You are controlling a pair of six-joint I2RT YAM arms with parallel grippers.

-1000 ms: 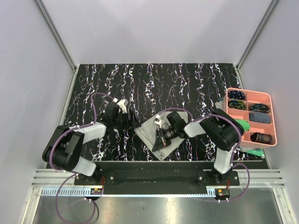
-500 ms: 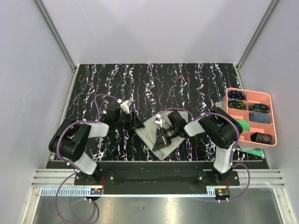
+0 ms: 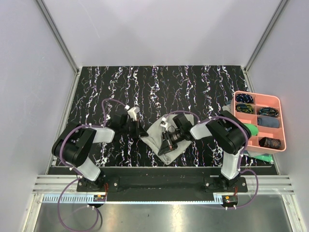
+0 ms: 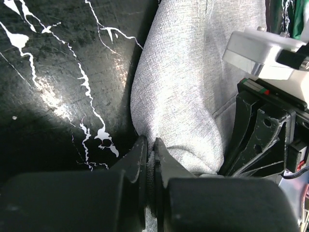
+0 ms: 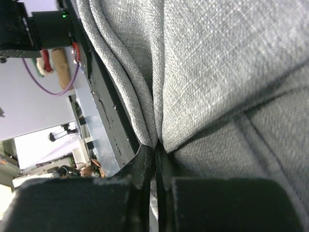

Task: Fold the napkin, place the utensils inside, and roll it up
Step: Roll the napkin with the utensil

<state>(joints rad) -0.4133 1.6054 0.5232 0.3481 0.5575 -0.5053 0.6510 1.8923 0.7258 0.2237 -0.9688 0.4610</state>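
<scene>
The napkin (image 3: 154,135) lies bunched on the black marbled surface (image 3: 193,87), close to the middle of its near edge. The left gripper (image 4: 150,145) is clamped on the cloth's left edge, while the right gripper (image 5: 155,150) pinches a fold of layered fabric from the other side. A pink tray (image 3: 258,94) sits at the right edge, its compartments holding small dark items.
</scene>
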